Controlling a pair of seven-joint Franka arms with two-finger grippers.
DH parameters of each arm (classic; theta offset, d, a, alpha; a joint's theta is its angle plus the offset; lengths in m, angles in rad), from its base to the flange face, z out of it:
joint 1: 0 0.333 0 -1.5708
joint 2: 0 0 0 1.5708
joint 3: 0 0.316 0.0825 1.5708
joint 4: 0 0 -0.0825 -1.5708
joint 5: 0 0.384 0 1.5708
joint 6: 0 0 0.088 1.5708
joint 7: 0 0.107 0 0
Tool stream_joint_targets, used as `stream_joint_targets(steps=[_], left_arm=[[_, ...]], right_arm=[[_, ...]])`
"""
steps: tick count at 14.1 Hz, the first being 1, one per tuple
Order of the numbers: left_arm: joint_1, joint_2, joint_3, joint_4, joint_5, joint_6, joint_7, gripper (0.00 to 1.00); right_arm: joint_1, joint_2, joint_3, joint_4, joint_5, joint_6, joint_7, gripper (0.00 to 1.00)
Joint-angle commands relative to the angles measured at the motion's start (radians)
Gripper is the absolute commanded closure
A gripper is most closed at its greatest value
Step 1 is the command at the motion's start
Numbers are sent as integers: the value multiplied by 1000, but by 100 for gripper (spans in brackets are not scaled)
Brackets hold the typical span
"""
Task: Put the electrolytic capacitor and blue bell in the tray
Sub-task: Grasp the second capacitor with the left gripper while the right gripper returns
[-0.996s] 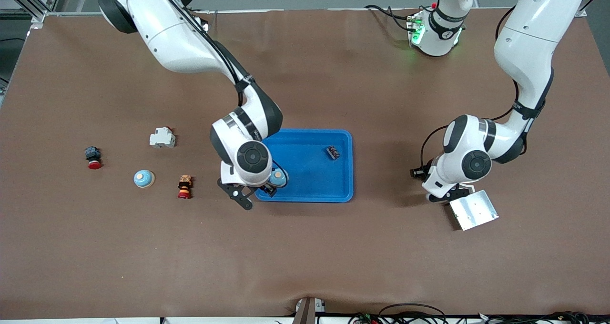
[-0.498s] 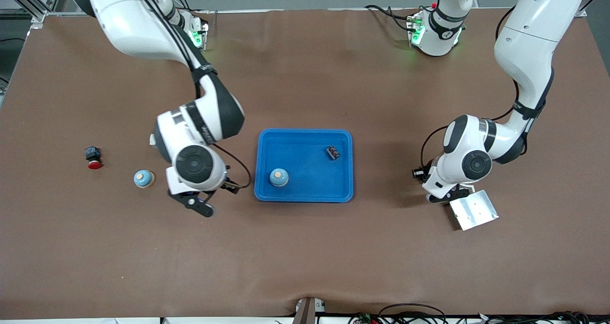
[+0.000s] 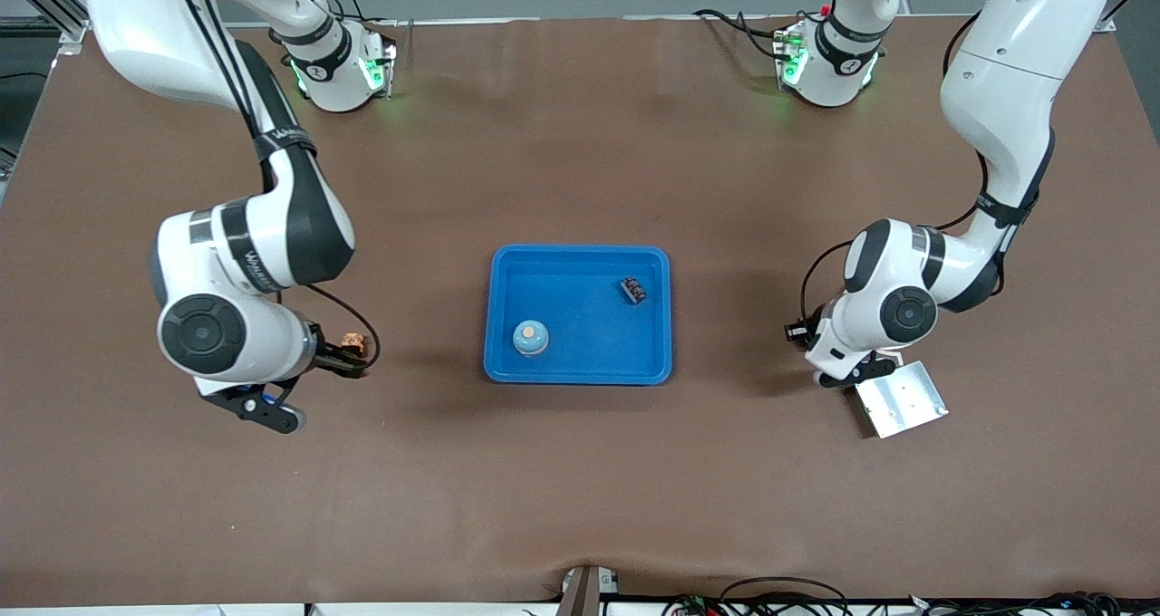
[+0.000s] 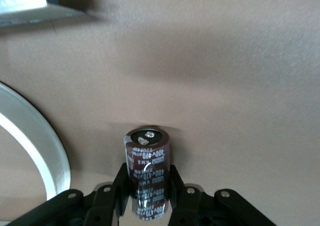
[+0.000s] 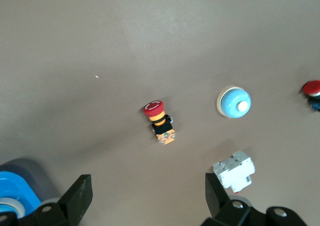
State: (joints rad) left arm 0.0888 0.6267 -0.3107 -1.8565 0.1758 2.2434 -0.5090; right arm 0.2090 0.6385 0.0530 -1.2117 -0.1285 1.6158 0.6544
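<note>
1. Nearest the front camera is the metal plate (image 3: 902,400), toward the left arm's end of the table. The left gripper (image 3: 852,376) is down low, just beside it.
2. In the left wrist view the left gripper (image 4: 147,178) has its fingers clamped on the capacitor (image 4: 146,158). It's a dark-sleeved cylinder with its terminal end pointing away from the wrist. I can't tell whether it has left the table.
3. So the step in hand looks like the carry to the tray (image 3: 580,376). My advice is to lift straight up first, well clear of the plate, and only then swing across.
4. The tray sits mid-table, well apart from the capacitor. A bell (image 3: 530,337) is already inside, near the tray's nearer rim, so that half of the task looks done. A small dark part (image 3: 633,290) lies in the tray farther from the camera.
5. Aim for the bare blue floor between those two. Go in over the rim, lower right down before releasing, because a cylinder dropped from height could roll or tip.
6. The right gripper (image 3: 265,410) is on the move with its jaws wide and empty, over the right arm's end of the table. Its wrist view shows a second bell (image 5: 233,103), a red-capped button (image 5: 160,121) and a white block (image 5: 233,172); these are best left alone.
</note>
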Motion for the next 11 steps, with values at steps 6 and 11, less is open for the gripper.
stream_joint_targets(steps=[6, 11], left_arm=[[-11, -19, -8, 74, 24, -69, -48, 100], [-53, -13, -13, 207, 10, -195, -150, 100]], right_arm=[[-112, -186, 11, -372, 4, 277, -223, 0], [-186, -264, 13, -622, 6, 539, -315, 0]])
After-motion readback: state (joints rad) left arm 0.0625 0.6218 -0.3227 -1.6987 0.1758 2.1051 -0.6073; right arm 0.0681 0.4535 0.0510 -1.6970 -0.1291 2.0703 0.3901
